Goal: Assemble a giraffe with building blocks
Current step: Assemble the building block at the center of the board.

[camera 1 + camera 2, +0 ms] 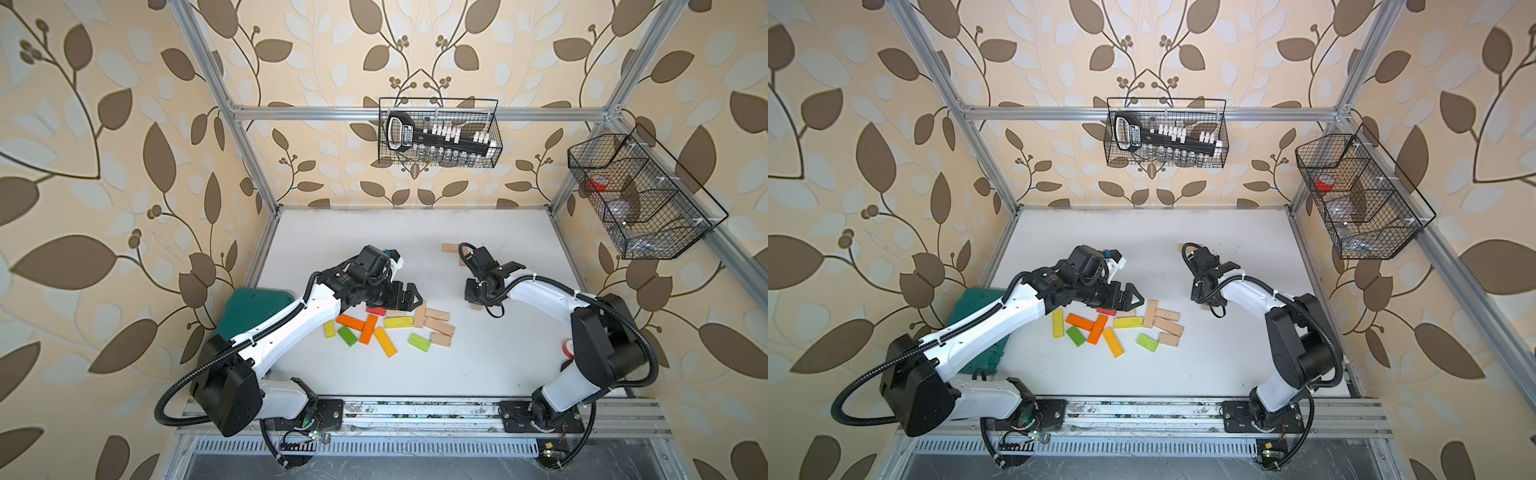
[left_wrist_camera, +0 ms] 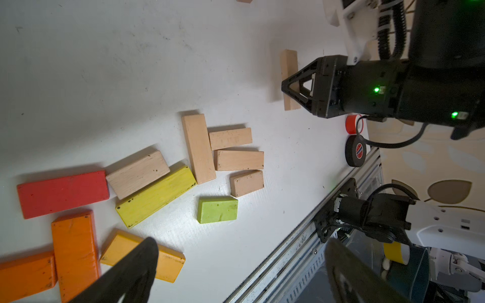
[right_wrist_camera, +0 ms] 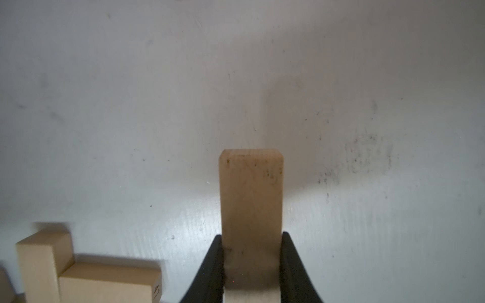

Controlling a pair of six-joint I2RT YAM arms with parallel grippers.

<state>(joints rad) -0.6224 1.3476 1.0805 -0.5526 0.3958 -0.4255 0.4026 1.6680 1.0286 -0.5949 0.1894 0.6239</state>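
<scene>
Right gripper [image 3: 251, 236] clamped on a pale plank [image 3: 251, 189], low over the table [image 3: 131, 105] right of centre, near a small pale stack [image 3: 105, 283], presumably adding to the giraffe. Left gripper [image 1: 409, 297], jaws wide apart, hovers over the loose building blocks [image 1: 386, 328] left of centre, seemingly choosing the next.

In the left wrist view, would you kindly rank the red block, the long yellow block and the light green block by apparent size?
1. red block: the largest, longer and wider than the long yellow one.
2. long yellow block: in between.
3. light green block: clearly the smallest.
</scene>
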